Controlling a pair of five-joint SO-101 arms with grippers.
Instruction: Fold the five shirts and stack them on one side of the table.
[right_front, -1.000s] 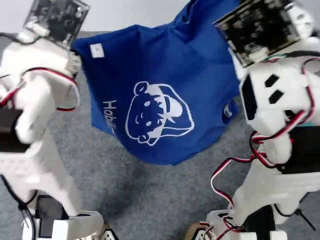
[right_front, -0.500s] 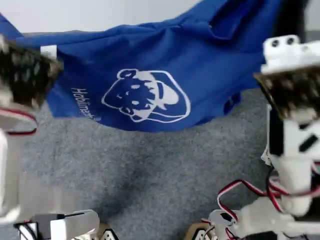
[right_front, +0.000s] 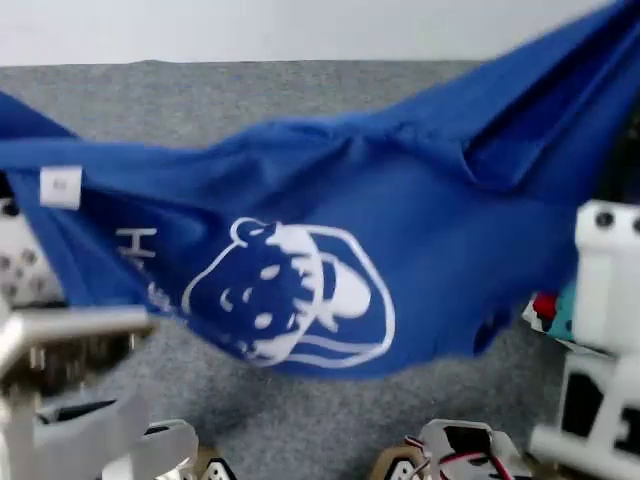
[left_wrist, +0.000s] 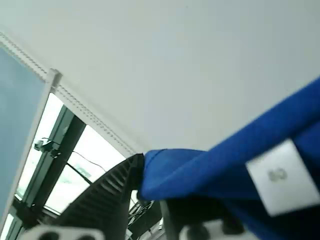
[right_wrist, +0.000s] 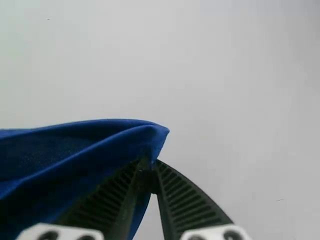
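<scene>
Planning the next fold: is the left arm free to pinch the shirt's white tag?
No: the left gripper is shut on the blue shirt near the white tag; it must release first.

Blue shirt (right_front: 450, 250) is up in the air, spread wide and sagging in the middle. White cartoon-face print (right_front: 290, 295) faces the high camera, with white lettering (right_front: 135, 245) beside it and a small white tag (right_front: 60, 186) near one edge. One corner is pinched in my right gripper (right_wrist: 149, 172), another edge in my left gripper (left_wrist: 145, 185).
</scene>
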